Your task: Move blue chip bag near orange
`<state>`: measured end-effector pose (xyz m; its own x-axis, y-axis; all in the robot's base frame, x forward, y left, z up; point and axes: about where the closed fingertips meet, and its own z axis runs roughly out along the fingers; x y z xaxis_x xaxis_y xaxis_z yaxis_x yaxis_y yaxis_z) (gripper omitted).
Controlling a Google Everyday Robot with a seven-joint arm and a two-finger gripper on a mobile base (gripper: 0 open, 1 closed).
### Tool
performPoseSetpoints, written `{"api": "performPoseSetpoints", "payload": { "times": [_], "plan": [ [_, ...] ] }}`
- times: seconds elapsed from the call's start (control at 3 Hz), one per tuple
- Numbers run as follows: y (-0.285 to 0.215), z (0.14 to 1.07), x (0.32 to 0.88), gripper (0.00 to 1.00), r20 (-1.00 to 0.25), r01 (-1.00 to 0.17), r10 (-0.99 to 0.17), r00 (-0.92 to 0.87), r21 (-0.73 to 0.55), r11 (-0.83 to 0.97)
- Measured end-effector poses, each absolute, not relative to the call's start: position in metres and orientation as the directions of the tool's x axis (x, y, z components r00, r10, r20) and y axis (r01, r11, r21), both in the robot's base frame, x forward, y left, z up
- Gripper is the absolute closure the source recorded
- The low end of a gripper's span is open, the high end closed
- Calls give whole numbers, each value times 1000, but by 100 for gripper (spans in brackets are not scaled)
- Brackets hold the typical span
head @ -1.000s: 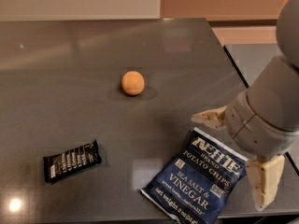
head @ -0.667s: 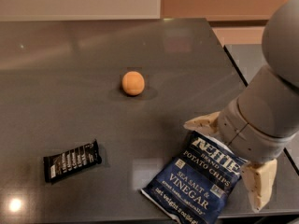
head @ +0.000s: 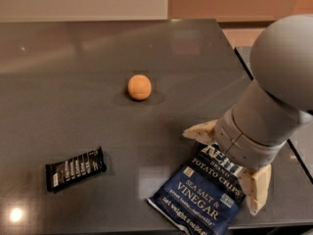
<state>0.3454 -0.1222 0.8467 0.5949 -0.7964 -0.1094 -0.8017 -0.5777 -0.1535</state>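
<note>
The big grey arm (head: 274,97) fills the right side here, cut off by the right edge of the view, and its bulky wrist covers the far end of the blue chip bag (head: 198,199). The top of the bag's lettering vanishes under that wrist, so its far edge can't be seen.

The gripper (head: 221,170) sits low over the near-right part of the dark table (head: 73,82), jaws spread wide. One cream finger (head: 199,131) points left, just beyond the bag's far-left corner. The other finger (head: 257,187) points toward the near edge, along the bag's right side. The bag's far end lies between them, under the wrist. Whether either finger is actually touching the foil can't be made out, and nothing is pinched.

The bag itself lies flat and skewed, label up, "Sea Salt & Vinegar" readable. Its near corner reaches the table's near edge, close to the bottom of the view.

The orange (head: 139,87) sits alone near the middle of the table, farther off and to the left of the bag, well apart from it and from the gripper.

Over on the near left lies a black snack bar wrapper (head: 76,169), flat and slightly angled, its print too small to read. A bright glare spot shows at the near-left corner.
</note>
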Motion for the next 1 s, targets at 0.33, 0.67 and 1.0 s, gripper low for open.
{"api": "performPoseSetpoints", "payload": {
  "times": [0.33,0.67,1.0],
  "plan": [
    [-122,836,352,16,-92,-798,-794,600,-143,-586],
    [-124,833,357,38,-61,-801,-802,594,-134,-583],
    [-128,839,366,62,-31,-817,-822,568,-137,-560]
  ]
}}
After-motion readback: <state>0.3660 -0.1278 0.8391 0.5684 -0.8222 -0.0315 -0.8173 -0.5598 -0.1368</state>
